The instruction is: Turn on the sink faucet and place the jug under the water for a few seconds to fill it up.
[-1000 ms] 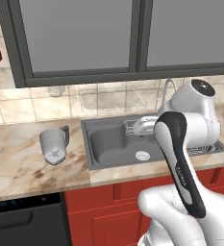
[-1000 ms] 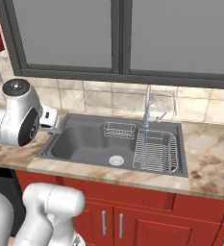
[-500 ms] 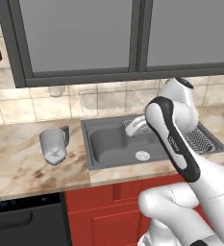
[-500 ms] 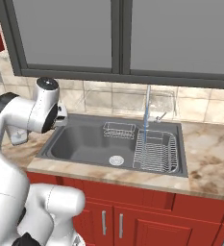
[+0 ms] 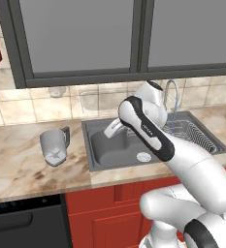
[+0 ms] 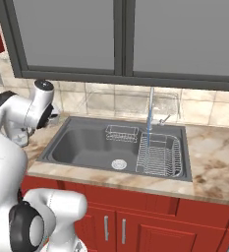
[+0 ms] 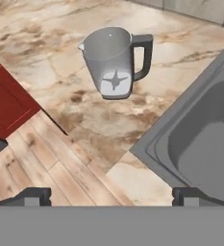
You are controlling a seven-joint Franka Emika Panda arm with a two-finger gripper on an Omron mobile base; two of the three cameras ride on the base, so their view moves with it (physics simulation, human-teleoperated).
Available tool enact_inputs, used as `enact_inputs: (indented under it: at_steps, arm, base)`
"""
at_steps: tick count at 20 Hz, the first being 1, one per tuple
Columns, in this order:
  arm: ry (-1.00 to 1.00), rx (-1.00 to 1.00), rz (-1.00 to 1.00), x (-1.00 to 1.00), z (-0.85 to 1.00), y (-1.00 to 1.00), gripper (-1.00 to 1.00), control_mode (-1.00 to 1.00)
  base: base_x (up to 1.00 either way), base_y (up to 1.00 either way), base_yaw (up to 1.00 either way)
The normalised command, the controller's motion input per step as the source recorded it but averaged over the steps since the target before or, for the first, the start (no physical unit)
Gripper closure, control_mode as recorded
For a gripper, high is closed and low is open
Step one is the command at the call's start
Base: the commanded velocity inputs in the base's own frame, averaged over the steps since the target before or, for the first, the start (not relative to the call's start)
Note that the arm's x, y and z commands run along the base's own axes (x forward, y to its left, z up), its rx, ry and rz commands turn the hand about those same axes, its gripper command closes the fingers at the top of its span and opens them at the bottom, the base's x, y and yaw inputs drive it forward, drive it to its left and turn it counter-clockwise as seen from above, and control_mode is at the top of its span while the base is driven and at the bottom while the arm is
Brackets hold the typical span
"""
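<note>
The light grey jug (image 5: 54,145) stands upright on the marble counter left of the sink (image 5: 109,155), its dark handle turned toward the basin. In the hand view the jug (image 7: 111,62) lies ahead, and nothing is between the wide-apart fingertips (image 7: 34,194). My gripper (image 5: 110,129) hovers open above the sink's left part, to the right of the jug and apart from it. The chrome sink faucet (image 6: 152,101) stands at the sink's back. A thin blue stream of water (image 6: 148,120) runs down from it. In the left base view the faucet (image 5: 171,94) shows behind my arm.
A wire dish rack (image 6: 157,155) fills the right side of the sink, and a small wire basket (image 6: 122,133) sits at its back. The drain (image 6: 118,164) lies mid-basin. Red cabinets (image 6: 135,221) run below, and a dark appliance front (image 5: 22,223) sits under the jug's counter.
My arm has swung left, carrying the gripper from the middle of the sink to its left part, closer to the jug. The jaws stayed open and the jug has not moved.
</note>
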Motion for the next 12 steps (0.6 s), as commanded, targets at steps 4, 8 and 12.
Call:
enact_inputs:
  at_steps: [4,8,12]
  arm:
    - [0.02,0.0,0.09,0.56,-0.03,0.17,-1.0,-1.0]
    - [0.0,0.0,0.08,0.45,-0.01,0.23,-1.0,-1.0]
    - [0.0,0.0,0.11,0.44,-0.1,0.31,-1.0,-1.0]
  base:
    - [0.0,0.0,0.0]
    - [0.0,0.0,0.0]
    - [0.0,0.0,0.0]
